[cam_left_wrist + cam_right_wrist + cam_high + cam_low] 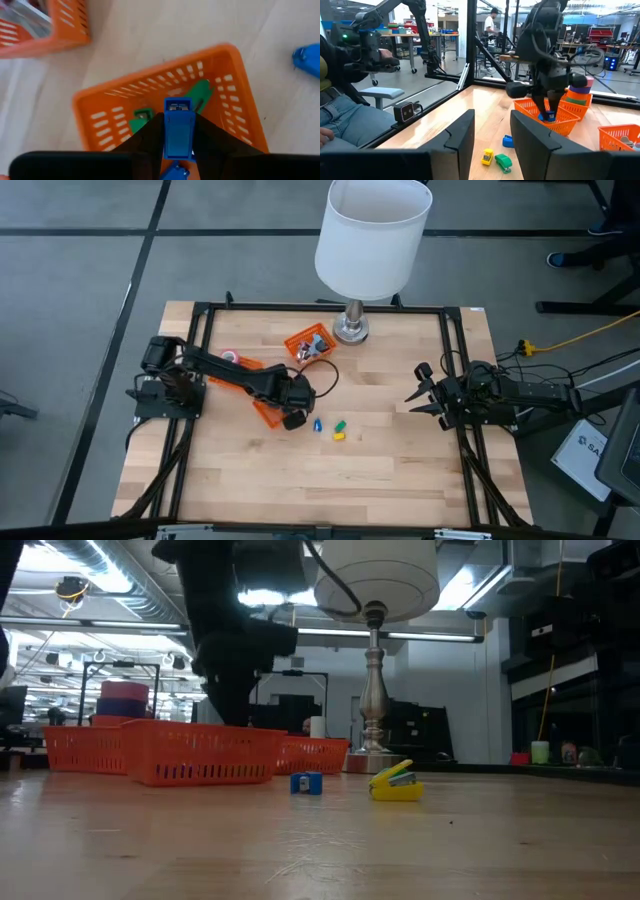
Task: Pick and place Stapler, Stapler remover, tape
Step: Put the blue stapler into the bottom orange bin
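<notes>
Left gripper (178, 150) entry: poised directly over the nearer orange basket (235, 105), fingers closed lightly on a small blue stapler (178, 127) held nose-down between them; the position suggests a drop into this basket, where two green staplers (200, 95) already lie on the floor of it. Grip looks to be loosening, though the blue piece is not yet free. A second orange basket (308, 345) sits beyond the first, toward the lamp (352, 328), with small mixed items inside; tape rolls (231, 356) rest just beside the first basket on its far-left side. Loose stock outside the first basket, on the side away from the left arm's base: a blue piece (317, 424), a green piece (339, 423) and a yellow stapler (338, 436), close together, near but clear of the basket wall. Right gripper (490, 132) waits well apart from the basket at the table's right rail, fingers part open and holding nothing. Clearance: bare wood all round the loose pieces; basket walls are low, so a straight lift out looks unobstructed.
</notes>
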Available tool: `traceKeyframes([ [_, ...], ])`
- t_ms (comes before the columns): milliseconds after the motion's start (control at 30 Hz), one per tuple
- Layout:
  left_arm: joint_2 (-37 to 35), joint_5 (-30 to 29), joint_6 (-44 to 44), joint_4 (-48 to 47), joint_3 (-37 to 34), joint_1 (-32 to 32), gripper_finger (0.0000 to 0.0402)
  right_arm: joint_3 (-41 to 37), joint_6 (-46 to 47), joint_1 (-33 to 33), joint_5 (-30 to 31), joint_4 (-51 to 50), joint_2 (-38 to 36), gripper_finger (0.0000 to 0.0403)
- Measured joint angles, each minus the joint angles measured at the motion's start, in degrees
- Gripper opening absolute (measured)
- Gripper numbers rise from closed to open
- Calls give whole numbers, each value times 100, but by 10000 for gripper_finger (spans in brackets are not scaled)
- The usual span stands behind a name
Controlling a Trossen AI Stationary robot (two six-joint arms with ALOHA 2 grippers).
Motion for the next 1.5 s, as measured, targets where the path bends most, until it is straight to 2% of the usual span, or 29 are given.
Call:
traceKeyframes([
  [200, 184, 74, -35, 13, 0, -3, 85, -2, -2, 2, 0, 0, 0, 129],
  [300, 197, -76, -35, 11, 0, -21, 91, -2, 0, 1, 0, 0, 0, 129],
  [633, 197, -156, -47, 10, 0, -30, 139, -2, 0, 2, -2, 0, 2, 129],
  [767, 197, 65, -43, 9, 0, -30, 151, -2, -1, 2, 0, 0, 1, 129],
  [867, 197, 260, -48, 10, 0, -24, 152, -1, 0, 1, 0, 0, 1, 129],
  [1067, 197, 260, -48, -6, 23, -24, 148, -1, 0, 1, -1, 0, 0, 129],
  [1367, 197, 249, -16, 19, 731, -24, 146, -1, -1, 1, -1, 0, 1, 129],
  [1500, 197, 243, 322, 370, 974, -71, 146, -2, 0, 0, -1, 0, 1, 129],
])
